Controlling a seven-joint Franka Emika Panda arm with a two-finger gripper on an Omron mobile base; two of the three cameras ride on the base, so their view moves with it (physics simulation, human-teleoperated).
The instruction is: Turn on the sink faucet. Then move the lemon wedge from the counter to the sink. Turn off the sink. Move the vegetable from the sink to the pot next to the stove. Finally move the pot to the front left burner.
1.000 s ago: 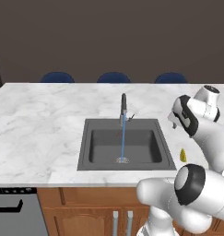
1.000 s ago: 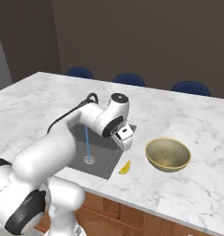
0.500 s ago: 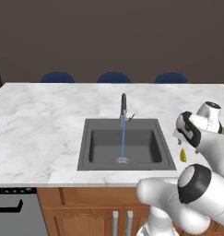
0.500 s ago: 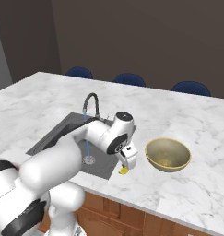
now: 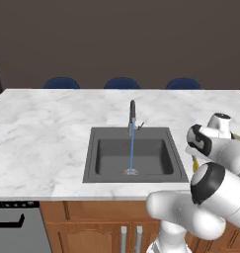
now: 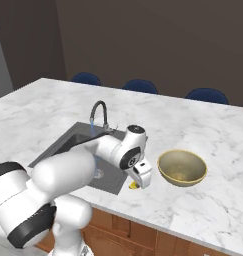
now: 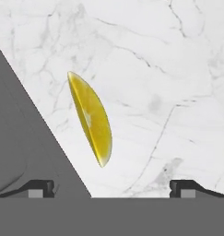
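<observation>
So the sink faucet (image 5: 132, 114) is running already, and the fingers (image 7: 111, 189) hang spread wide over the lemon wedge (image 7: 91, 119), lying ungrabbed on the worktop (image 7: 168, 69) beside the sink (image 5: 133, 154); everything else remains.

Counter (image 5: 47, 133): polished white marble with grey veining, smooth; cabinets (image 5: 92, 222) below it are brown wood with metal bar handles. Sink (image 5: 133, 155): matt dark-grey basin, round metal drain; sink faucet (image 5: 132, 116) dark-grey metal, dull sheen. Lemon wedge (image 7: 91, 118): waxy yellow rind, paler flesh; bowl (image 6: 182, 167) right of the sink: tan-olive, smooth, faintly glossy.
</observation>
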